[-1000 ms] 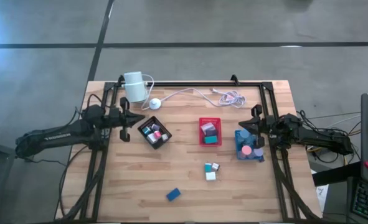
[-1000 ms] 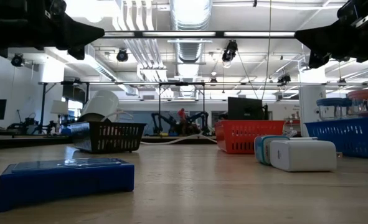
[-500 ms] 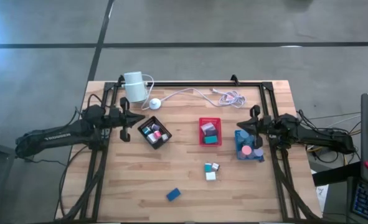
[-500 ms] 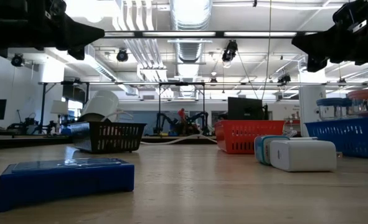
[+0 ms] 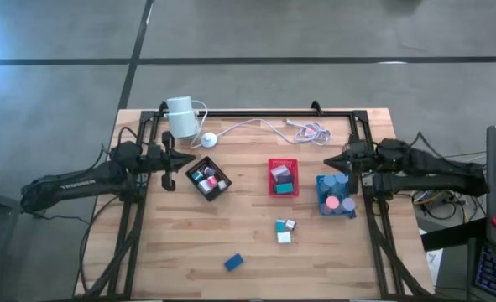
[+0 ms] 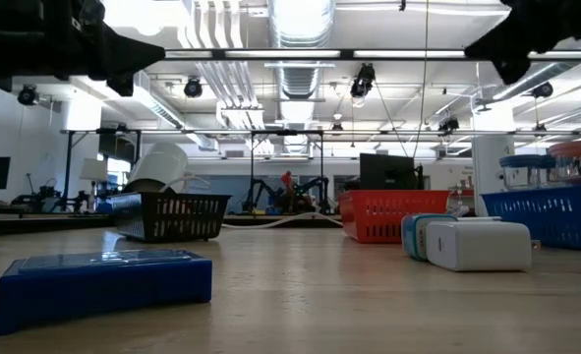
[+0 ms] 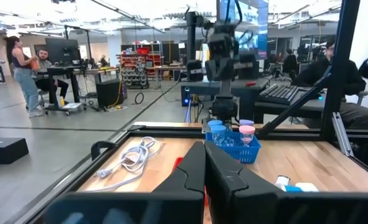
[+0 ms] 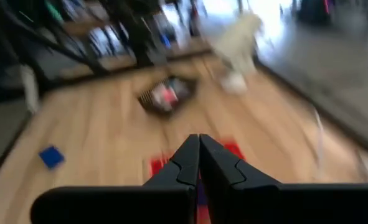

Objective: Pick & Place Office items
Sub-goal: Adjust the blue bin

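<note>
Two hands [image 5: 169, 159] [image 5: 345, 158], three trays [image 5: 224, 190]

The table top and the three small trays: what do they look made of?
The table looks like pale wood, matt, with plank seams and grain running across it. The black tray, red tray and blue tray look like moulded plastic: solid colours and, in the low view, slotted basket-like walls.
</note>
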{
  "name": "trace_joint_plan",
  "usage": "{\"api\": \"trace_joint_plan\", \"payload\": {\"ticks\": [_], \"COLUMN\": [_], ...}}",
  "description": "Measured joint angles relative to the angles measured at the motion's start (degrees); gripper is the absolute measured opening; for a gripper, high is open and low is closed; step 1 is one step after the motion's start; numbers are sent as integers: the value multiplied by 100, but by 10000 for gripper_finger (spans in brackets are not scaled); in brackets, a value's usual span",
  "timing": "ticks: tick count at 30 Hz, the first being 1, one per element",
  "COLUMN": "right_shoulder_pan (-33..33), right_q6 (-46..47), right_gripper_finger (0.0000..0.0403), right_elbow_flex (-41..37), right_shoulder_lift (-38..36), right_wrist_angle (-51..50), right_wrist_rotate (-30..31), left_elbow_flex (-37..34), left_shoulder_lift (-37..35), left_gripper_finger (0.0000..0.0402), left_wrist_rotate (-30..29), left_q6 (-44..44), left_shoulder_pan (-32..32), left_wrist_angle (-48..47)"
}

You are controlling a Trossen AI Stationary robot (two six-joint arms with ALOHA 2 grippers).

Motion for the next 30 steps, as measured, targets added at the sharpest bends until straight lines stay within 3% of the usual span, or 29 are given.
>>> {"api": "trace_joint_plan", "payload": {"ticks": [6, 15, 26, 30], "right_shoulder_pan": [400, 940, 1689, 1945], "right_q6": [1573, 4485, 6267, 6777], "right_gripper_finger": [8, 8, 8, 8], "right_elbow_flex": [1719, 3005, 1609, 1532], "right_shoulder_lift": [962, 2256, 2476, 2435], "right_wrist_angle": [-3296, -6649, -6753, -6761], "right_wrist_rotate": [1074, 1274, 1019, 842], "left_elbow_flex": [-11, -9, -8, -8], "left_shoulder_lift": [-1, -1, 1, 1], "left_gripper_finger": [3, 3, 3, 3], "left_wrist_rotate": [-2, -2, 0, 1], "left_q6": [2, 2, 3, 4], "left_shoulder_pan": [0, 0, -2, -3], "left_wrist_angle": [-123, -133, -134, -132]}}
